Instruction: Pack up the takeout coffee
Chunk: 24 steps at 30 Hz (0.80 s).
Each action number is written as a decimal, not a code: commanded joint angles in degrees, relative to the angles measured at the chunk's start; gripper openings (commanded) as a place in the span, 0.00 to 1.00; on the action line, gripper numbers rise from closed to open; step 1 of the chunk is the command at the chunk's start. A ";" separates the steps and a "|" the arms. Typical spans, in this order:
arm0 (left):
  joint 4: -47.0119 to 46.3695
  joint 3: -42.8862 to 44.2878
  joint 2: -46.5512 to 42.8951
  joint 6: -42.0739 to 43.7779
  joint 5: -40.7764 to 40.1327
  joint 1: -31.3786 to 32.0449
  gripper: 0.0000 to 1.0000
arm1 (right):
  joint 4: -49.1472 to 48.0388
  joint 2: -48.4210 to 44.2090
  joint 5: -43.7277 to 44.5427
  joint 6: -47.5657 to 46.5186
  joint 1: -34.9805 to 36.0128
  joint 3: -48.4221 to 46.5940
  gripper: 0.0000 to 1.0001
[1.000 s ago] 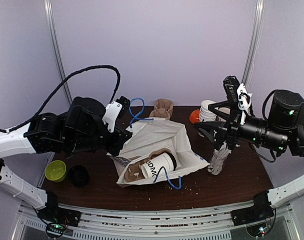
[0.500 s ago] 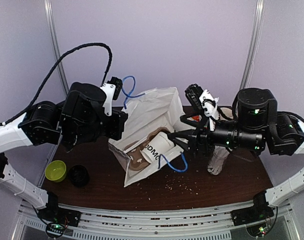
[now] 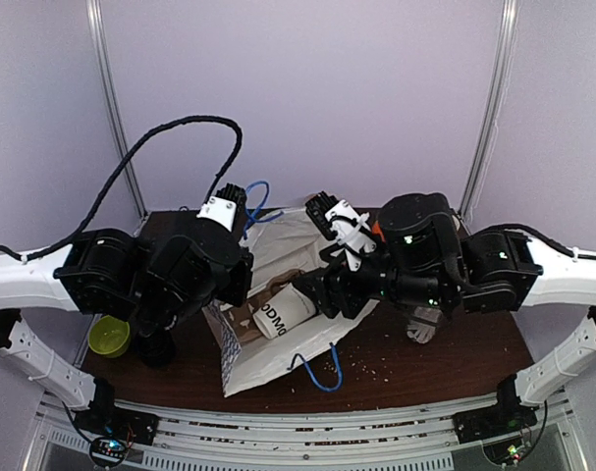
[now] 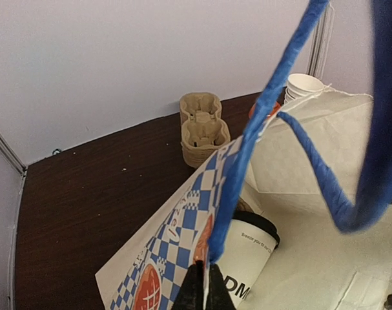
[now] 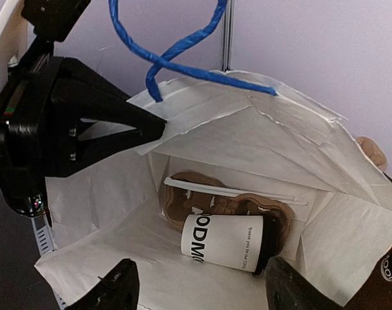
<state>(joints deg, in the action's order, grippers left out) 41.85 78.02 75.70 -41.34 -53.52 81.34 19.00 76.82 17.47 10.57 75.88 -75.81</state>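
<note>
Inside bag [image 5: 247, 148], cup [image 5: 225, 242] on tray [image 5: 202, 194] sits ahead of R gripper [image 5: 202, 285], jaws apart; L gripper [image 4: 205, 287] pinches bag.

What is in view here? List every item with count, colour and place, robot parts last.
paper bag: one, white inside, blue-and-white checked outside; open at table centre
takeout cup: one, white with black lid; on its side inside the bag
carrier tray: one, brown; inside the bag, beneath the cup
spare carrier trays: one stack, brown; back of table
paper cups: one stack, white; back right
green round item: one; front left
black round item: one; beside the green one
wrapped straws: one bundle, white; right side, partly hidden
table: one, dark brown
left gripper: one, black; shut on the bag's rim
right gripper: one, black; open at the bag's mouth
</note>
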 commanded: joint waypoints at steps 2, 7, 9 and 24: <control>-9.07 -1.99 1.48 1.78 -4.73 0.92 0.00 | 1.97 -0.75 0.87 5.92 -1.66 0.75 0.67; -13.19 -4.10 2.62 2.12 -3.48 0.93 0.00 | -0.71 2.29 -0.24 8.34 -1.86 3.01 0.62; -13.28 -4.19 3.22 1.18 -3.29 0.89 0.00 | -1.00 3.45 -0.15 9.49 -1.95 3.84 0.60; -17.11 -5.81 3.80 0.42 0.78 0.99 0.00 | -11.96 1.96 8.16 23.59 -5.28 19.01 0.63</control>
<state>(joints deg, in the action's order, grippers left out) 29.74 72.84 79.09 -40.47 -53.58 82.08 12.95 80.90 21.10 28.67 71.83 -57.23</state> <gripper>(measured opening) 0.005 0.629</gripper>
